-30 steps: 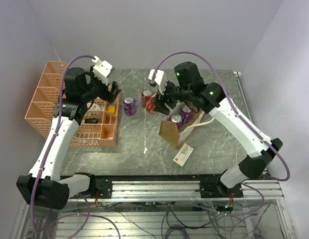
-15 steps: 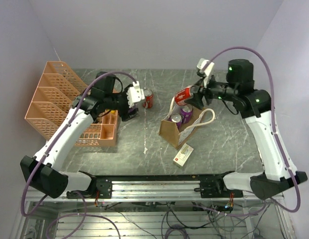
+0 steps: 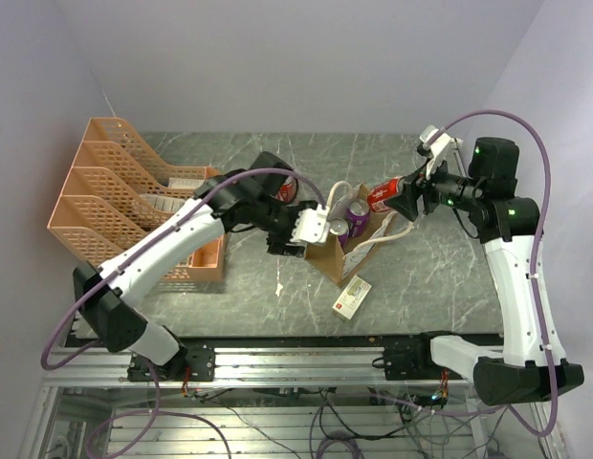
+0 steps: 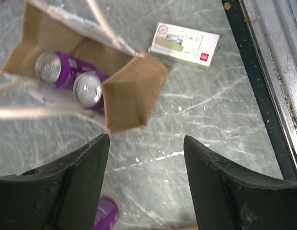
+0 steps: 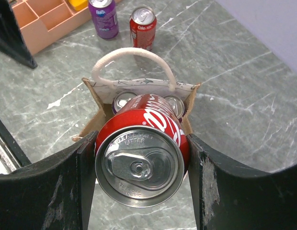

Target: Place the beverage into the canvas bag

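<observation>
My right gripper (image 3: 400, 194) is shut on a red cola can (image 3: 381, 196) and holds it on its side in the air over the right end of the canvas bag (image 3: 327, 256). In the right wrist view the can (image 5: 143, 148) fills the space between the fingers (image 5: 62, 191), with the open bag (image 5: 93, 122) below. Two purple cans (image 4: 55, 67) stand inside the bag (image 4: 131, 93). My left gripper (image 4: 144, 140) is open and empty, hovering over the table beside the bag's near-left side (image 3: 301, 229).
A second red can (image 5: 142, 21) and a purple can (image 5: 103, 17) stand on the table to the left of the bag. An orange mesh rack (image 3: 105, 196) stands at the left. A small white box (image 3: 351, 297) lies in front of the bag.
My left arm swung right from the rack to the bag's left side. My right gripper carried the red can rightward and now holds it over the bag.
</observation>
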Available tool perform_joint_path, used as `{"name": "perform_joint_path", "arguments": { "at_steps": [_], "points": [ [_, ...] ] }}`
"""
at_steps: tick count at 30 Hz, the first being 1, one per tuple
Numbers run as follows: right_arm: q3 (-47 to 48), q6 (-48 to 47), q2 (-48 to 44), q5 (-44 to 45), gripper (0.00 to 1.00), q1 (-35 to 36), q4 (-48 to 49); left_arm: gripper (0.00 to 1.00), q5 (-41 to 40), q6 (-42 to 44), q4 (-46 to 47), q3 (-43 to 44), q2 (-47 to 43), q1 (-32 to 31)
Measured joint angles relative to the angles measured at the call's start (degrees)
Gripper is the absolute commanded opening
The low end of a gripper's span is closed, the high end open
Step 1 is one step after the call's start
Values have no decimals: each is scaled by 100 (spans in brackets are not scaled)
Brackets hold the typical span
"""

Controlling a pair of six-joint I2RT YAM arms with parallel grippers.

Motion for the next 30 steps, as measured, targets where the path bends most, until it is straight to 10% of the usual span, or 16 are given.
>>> {"name": "perform_joint_path", "arguments": {
  "at_steps": [23, 30],
  "points": [
    [-568, 551, 621, -431, 14, -365, 726, 82, -861, 1222, 107, 1333, 2186, -931],
    [-688, 595, 673, -422, 10, -363, 835, 57, -975, 1355, 227, 1517, 2688, -940]
  ]
}}
